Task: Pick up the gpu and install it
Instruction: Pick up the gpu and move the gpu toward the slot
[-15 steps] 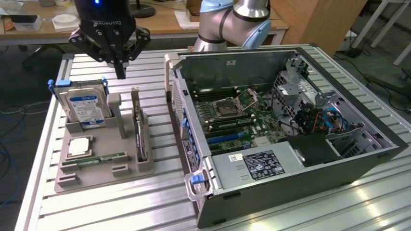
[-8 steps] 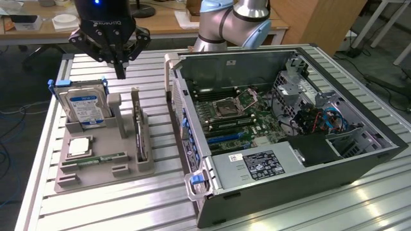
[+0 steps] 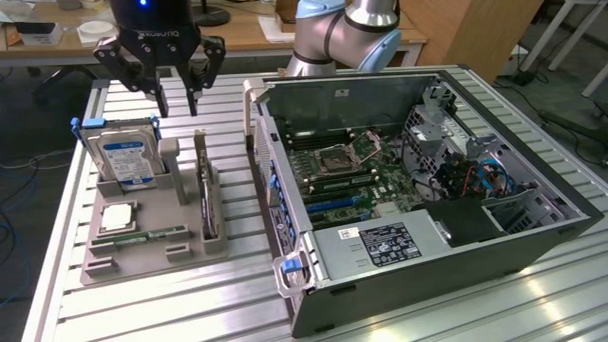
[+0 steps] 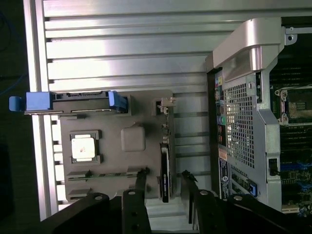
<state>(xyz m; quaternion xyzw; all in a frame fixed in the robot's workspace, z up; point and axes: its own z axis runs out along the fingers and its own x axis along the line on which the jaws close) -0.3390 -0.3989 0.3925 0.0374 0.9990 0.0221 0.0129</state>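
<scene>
The end effector (image 3: pixel 178 108) hung above the tabletop (image 3: pixel 142 306) with its black fingers (image 3: pixel 161 100) pointing down and spread apart, gripping nothing; in the wrist view the end effector (image 4: pixel 164 175) showed one finger on either side of the gpu (image 4: pixel 165 156), clear of it. The gpu (image 3: pixel 205 189) stood on its long edge in a slot of the grey holder (image 3: pixel 181 210), a thin dark card with its metal bracket at the end nearer the hard drive; it had not yet been lifted. In the same grey holder (image 4: pixel 109 124) the hard drive (image 3: pixel 128 158) stood upright with its blue label showing, on the exterior view's left of the gpu; the hard drive (image 4: pixel 73 101) carried blue tabs at both ends. A square processor (image 3: pixel 119 216) lay flat in front of the drive, and a narrow green RAM stick (image 3: pixel 142 235) lay just beside it; both the processor (image 4: pixel 83 147) and the RAM stick (image 4: pixel 107 174) showed in the wrist view as well. On the exterior view's right of the holder lay the open computer case (image 3: pixel 456 263), its motherboard (image 3: pixel 342 164) exposed; the computer case (image 4: pixel 243 97) turned its perforated rear panel toward the holder. The tabletop (image 4: pixel 122 48) was of ribbed aluminium.
</scene>
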